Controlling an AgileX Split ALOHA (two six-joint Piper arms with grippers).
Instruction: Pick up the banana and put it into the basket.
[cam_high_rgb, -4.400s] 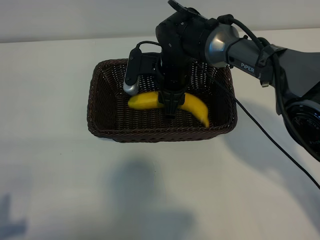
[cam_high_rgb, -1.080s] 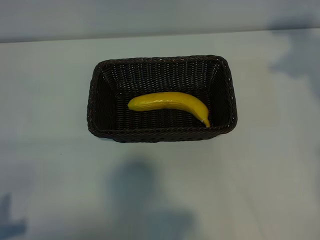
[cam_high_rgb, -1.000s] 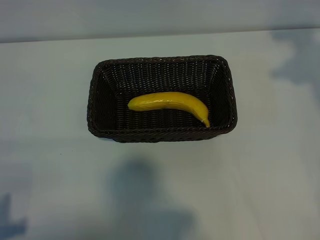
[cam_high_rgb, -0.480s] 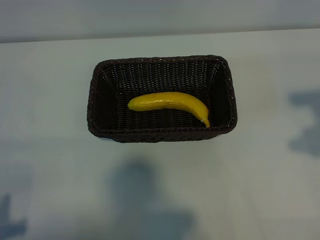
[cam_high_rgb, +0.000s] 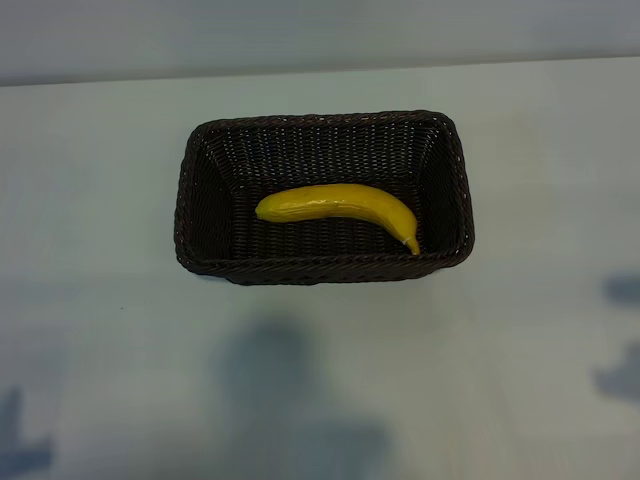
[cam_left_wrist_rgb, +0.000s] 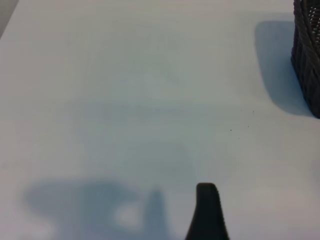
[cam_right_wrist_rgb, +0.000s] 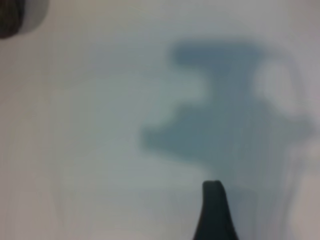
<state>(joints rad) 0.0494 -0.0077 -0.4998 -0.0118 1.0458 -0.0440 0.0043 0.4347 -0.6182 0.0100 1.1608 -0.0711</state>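
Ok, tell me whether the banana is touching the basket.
Touching: the exterior view shows the banana lying on the basket's woven floor, no gripper near.

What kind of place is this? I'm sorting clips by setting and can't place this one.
Probably a robot test bench, not a home: a bare white table against a plain wall, holding only a wicker basket with a banana in it, filmed from above.

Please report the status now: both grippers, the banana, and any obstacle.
Both grippers open, empty, away from basket. Banana lies inside basket, flat on bottom. Nothing in the way.
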